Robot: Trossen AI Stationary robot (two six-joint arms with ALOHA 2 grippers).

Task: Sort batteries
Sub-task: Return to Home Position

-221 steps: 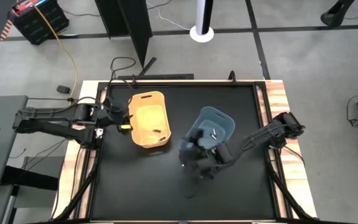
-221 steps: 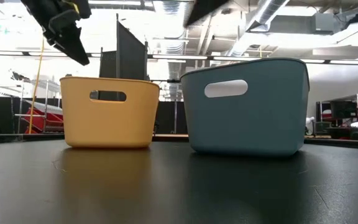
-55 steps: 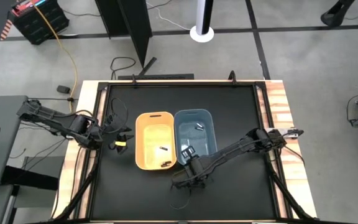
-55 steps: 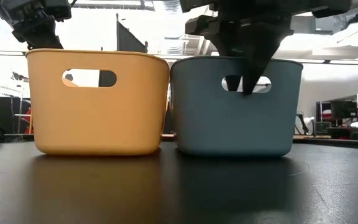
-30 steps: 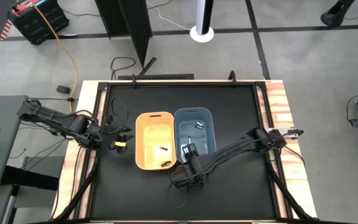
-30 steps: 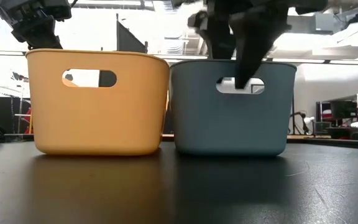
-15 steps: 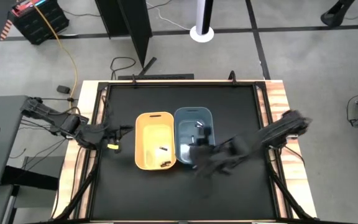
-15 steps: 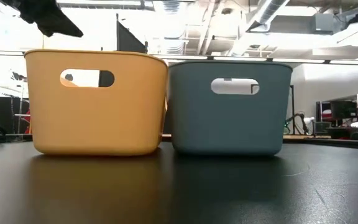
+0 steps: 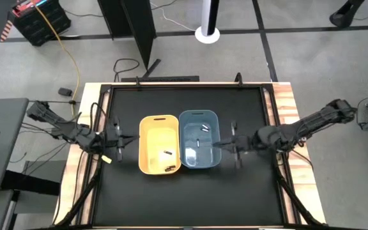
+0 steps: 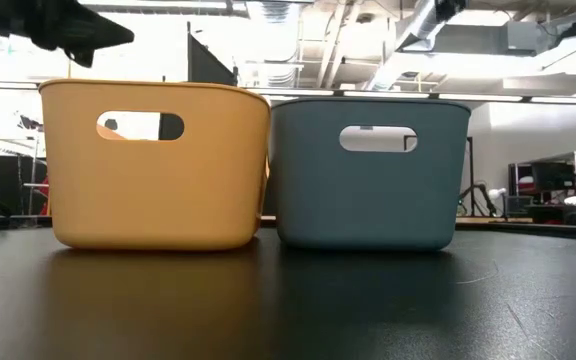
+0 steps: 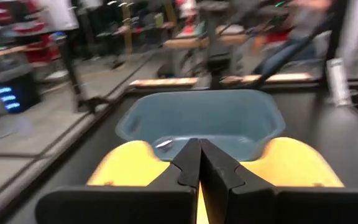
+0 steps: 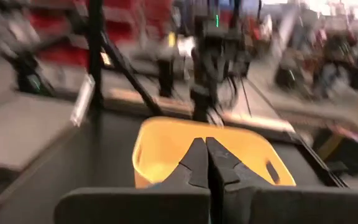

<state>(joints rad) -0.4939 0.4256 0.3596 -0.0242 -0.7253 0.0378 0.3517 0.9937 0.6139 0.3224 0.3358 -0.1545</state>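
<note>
A yellow bin [image 9: 160,152] and a blue bin [image 9: 200,148] stand side by side mid-table on their flat bottoms. Three dark batteries [image 9: 167,154] lie in the yellow bin, and three pale batteries [image 9: 195,143] lie in the blue one. My left gripper [image 9: 125,139] is just left of the yellow bin, pointing at it, shut and empty [image 11: 199,155]. My right gripper [image 9: 224,144] is just right of the blue bin, pointing toward the bins, and is also shut and empty [image 12: 206,155]. In the low view the yellow bin [image 10: 158,165] and the blue bin [image 10: 368,170] show their handle slots.
Black cables hang along both arms near the table's wooden side rails [image 9: 287,121]. Bare black tabletop [image 9: 184,198] lies on the near side of the bins and behind them. The room beyond the table holds shelves and equipment.
My right gripper has swung up from the near side of the blue bin toward the table's right edge and now hovers beside that bin's right wall. My left gripper has tipped from pointing down to lying about level, aimed at the yellow bin.
</note>
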